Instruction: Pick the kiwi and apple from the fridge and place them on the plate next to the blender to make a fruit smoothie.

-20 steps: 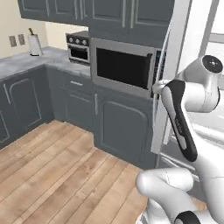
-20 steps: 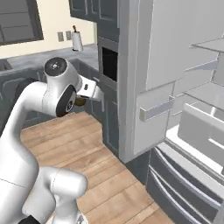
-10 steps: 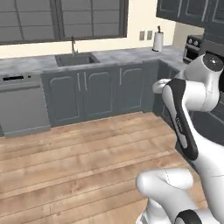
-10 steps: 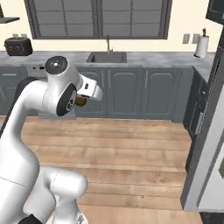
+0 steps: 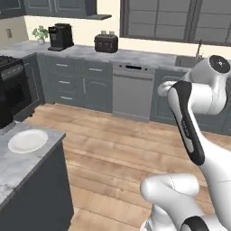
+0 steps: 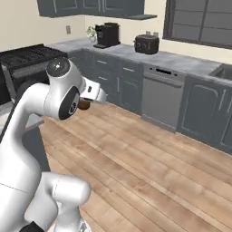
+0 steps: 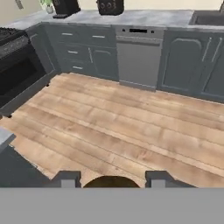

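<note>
My gripper (image 7: 111, 179) is shut on the kiwi (image 7: 111, 181), an olive-brown oval that sits between the two dark fingertips (image 7: 65, 178) above the wooden floor. From the right base view the kiwi (image 6: 84, 105) shows under the white hand, held at chest height. The plate (image 5: 27, 140), small, round and white, lies on the grey marble island top at the lower left, well to the left of the arm. A black shape (image 5: 3, 118) cut off by the left edge stands just behind the plate; I cannot tell whether it is the blender. The apple and the fridge are out of view.
The island counter (image 5: 18, 169) fills the lower left corner. A black stove (image 5: 12, 85) stands behind it. Along the far wall run grey cabinets with a coffee machine (image 5: 60, 36), a toaster (image 5: 106, 43) and a dishwasher (image 5: 131, 90). Open wooden floor (image 5: 113, 149) lies between.
The whole picture has swung: the base has turned from the fridge and microwave, past the sink wall, to the stove corner and island. The kiwi stays in the gripper.
</note>
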{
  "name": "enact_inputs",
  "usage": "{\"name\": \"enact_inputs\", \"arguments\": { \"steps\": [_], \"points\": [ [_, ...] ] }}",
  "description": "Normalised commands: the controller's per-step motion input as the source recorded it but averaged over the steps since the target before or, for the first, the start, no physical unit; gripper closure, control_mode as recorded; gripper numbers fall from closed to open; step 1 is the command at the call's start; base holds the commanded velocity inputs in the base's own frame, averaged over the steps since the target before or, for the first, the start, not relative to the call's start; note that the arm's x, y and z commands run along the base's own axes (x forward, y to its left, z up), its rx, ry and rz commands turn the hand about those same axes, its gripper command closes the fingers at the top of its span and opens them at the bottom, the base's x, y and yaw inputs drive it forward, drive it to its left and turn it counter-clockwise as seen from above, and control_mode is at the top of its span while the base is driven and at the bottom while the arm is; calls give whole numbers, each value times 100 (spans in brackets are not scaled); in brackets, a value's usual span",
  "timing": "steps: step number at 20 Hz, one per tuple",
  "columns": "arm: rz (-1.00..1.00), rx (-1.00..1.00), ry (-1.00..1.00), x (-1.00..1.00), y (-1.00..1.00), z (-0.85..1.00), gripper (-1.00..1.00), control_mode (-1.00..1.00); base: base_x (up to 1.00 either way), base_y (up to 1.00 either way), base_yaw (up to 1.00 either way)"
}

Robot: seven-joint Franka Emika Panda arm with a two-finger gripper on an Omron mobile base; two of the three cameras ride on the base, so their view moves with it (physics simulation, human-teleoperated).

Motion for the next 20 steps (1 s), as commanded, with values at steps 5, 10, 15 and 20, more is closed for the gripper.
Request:
{"name": "enact_inputs", "arguments": {
  "steps": [5, 10, 15, 20],
  "points": [
    [0, 0, 0, 0, 0, 0, 100, 100, 6, 6, 100],
    [0, 0, 0, 0, 0, 0, 100, 100, 70, -2, 80],
    [0, 0, 0, 0, 0, 0, 100, 100, 86, -7, 45],
    [0, -2, 16, 33, 0, -26, 100, -100, 43, 0, 9]
  ]
}}
